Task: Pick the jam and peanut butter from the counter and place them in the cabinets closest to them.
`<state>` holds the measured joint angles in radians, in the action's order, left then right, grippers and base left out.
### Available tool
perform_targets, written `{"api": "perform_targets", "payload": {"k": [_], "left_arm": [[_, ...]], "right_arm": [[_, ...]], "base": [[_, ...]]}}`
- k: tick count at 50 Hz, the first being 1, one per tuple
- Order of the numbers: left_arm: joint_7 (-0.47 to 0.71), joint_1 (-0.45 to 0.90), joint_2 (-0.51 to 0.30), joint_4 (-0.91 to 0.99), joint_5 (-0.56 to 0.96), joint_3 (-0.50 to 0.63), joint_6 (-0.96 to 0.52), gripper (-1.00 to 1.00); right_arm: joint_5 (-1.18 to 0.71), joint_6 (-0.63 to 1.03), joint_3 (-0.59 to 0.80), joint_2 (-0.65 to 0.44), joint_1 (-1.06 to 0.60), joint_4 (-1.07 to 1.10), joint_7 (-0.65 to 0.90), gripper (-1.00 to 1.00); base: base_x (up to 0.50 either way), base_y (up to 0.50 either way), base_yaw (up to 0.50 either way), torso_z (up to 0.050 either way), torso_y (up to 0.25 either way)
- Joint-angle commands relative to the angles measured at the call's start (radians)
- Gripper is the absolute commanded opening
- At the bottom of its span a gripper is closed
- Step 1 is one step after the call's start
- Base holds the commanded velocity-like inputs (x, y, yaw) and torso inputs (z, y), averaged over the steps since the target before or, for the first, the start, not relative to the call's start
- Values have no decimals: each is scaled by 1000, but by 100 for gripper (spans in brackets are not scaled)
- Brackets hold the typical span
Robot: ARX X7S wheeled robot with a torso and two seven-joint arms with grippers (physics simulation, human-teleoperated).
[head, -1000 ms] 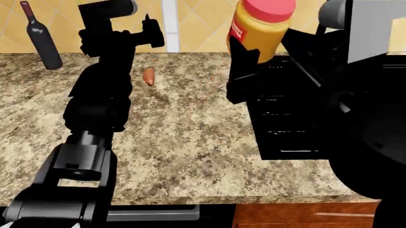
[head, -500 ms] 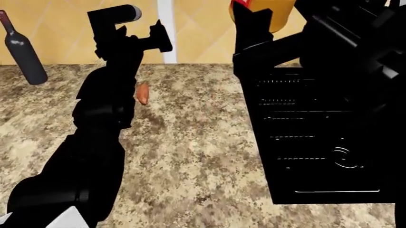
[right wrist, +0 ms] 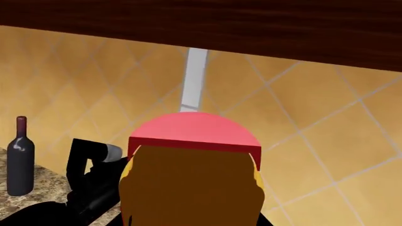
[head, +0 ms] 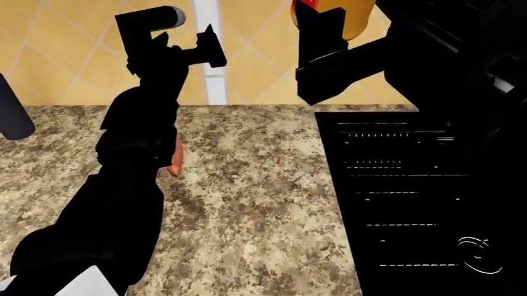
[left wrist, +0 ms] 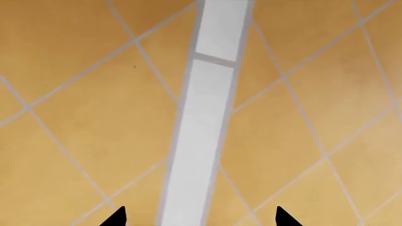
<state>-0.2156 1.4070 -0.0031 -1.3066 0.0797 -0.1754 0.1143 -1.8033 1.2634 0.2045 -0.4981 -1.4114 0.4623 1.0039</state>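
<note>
**A:** Peanut butter (head: 344,13) up in the air right now, pinched in the right gripper (head: 323,37), well above the counter (head: 247,203) and over by the black cooktop (head: 411,197). Right wrist view filled by the jar, red lid (right wrist: 193,132) toward the dark cabinet underside (right wrist: 201,23). Any tips on handling?

**B:** Probably rigid and smooth-sided, so likely slippery under a light squeeze. Feels like a moderate weight if full, nothing fragile-soft about it. Best grabbed across the body below the lid, which looks like the current hold. Exact finger contact hidden behind the jar though.

**A:** And the left gripper (left wrist: 199,217)?

**B:** Spread apart, nothing between the tips, just pointing at the tiled wall (left wrist: 94,117) and that white strip (left wrist: 201,122). Raised above the counter in the head view too.

**A:** No jam anywhere?

**B:** Not visible in any view. Only a wine bottle (right wrist: 20,157) standing on the counter by the wall, plus a small orange thing (head: 174,160) half hidden behind the left arm.
</note>
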Motion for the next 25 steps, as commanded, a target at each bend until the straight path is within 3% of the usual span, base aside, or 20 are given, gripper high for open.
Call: {"api": "perform_targets", "payload": {"k": [1,9,14,19,25], "left_arm": [[-2,0,1,-2,-1,3,3,100],[-3,0,0,-2,2,7,2,100],[-5,0,0,-2,2,4,1,100],[-5,0,0,-2,2,7,2,100],[-3,-1,1,-2,3,12,1,100]], "right_arm": [[16,-4,0,0,0,4,-20,-100],[16,-30,-14,-1,13,20,-8,-100],[-42,-66,-25,-27,18,74,95,-100],[-218,-117,52,-68,-31,144,307,-100],[-364,-211,88,-96,-97,246,454,-100]], "base": [[500,-3,0,0,0],[500,-1,0,0,0],[0,0,0,0,0],[0,0,0,0,0],[0,0,0,0,0]]}}
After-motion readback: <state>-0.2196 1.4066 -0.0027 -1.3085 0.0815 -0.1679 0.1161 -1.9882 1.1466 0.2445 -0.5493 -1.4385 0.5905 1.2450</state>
